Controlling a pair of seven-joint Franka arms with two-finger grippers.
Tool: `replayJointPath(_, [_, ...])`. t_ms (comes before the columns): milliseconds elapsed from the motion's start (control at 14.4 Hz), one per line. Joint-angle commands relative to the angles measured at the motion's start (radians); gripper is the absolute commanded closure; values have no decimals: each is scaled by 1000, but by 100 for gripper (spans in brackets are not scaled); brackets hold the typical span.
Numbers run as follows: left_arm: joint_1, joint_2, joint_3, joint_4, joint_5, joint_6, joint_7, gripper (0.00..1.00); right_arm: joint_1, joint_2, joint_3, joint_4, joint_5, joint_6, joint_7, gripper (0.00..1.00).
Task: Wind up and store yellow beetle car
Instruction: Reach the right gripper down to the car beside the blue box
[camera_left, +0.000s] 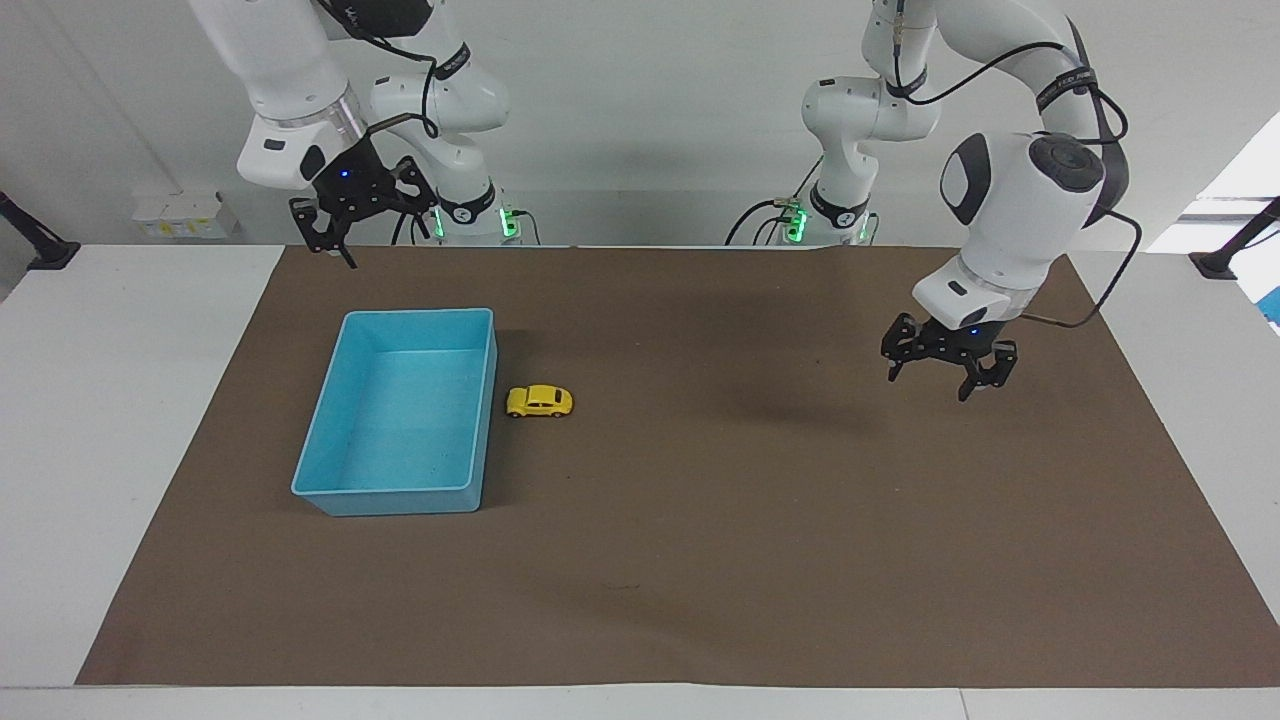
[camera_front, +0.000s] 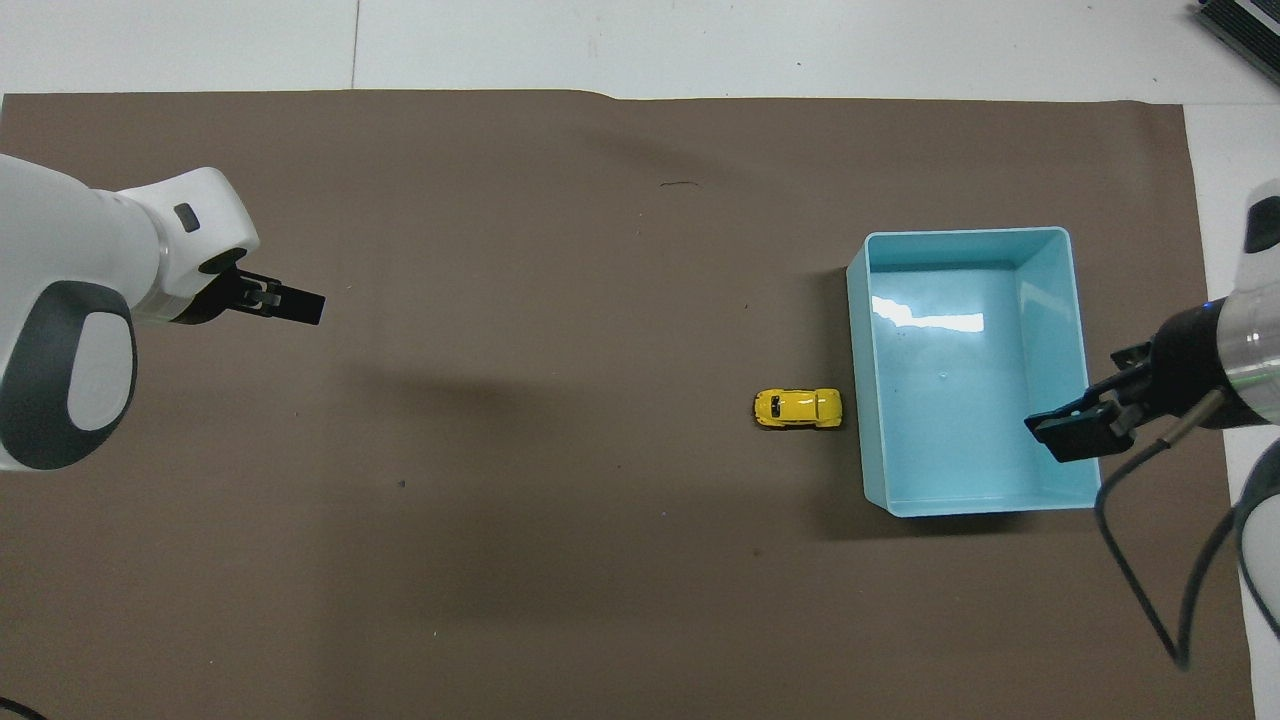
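The yellow beetle car (camera_left: 539, 401) stands on its wheels on the brown mat, close beside the long wall of the blue bin (camera_left: 420, 313) on the side toward the left arm. It also shows in the overhead view (camera_front: 798, 408), with the blue bin (camera_front: 965, 233) beside it. My left gripper (camera_left: 945, 372) hangs open and empty above the mat toward the left arm's end, well away from the car; it also shows in the overhead view (camera_front: 290, 303). My right gripper (camera_left: 332, 240) is open and empty, raised over the bin, and shows in the overhead view (camera_front: 1075, 432).
The brown mat (camera_left: 700, 560) covers most of the white table (camera_left: 110, 400). The bin has nothing in it. A small white box (camera_left: 185, 215) lies off the mat at the right arm's end.
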Motion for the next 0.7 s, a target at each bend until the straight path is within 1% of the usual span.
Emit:
replayJointPath(0, [45,-9,-11,108,10,-158,-83,0,9,-29,2,-53,-19,22,-231,0])
replayJointPath(139, [68,-12,-11,174,12,-253,-83,0,13,-29,2,-88,-19,53,-349,0])
replayJointPath(278, [77,-25,-10,208,12,-319,-82,0,26,-24,2,-124,-19,81,-481,0])
replayJointPath(348, [77,-38,-5,216,12,-350,-83,0,35,-23,2,-145,-19,111,-515,0])
replayJointPath(487, [77,-64,4,236,12,-416,-85,0,75,-5,2,-165,-19,156,-521,0])
replayJointPath(626, [77,-67,0,302,10,-505,-85,0,134,32,2,-181,-56,191,-523,0])
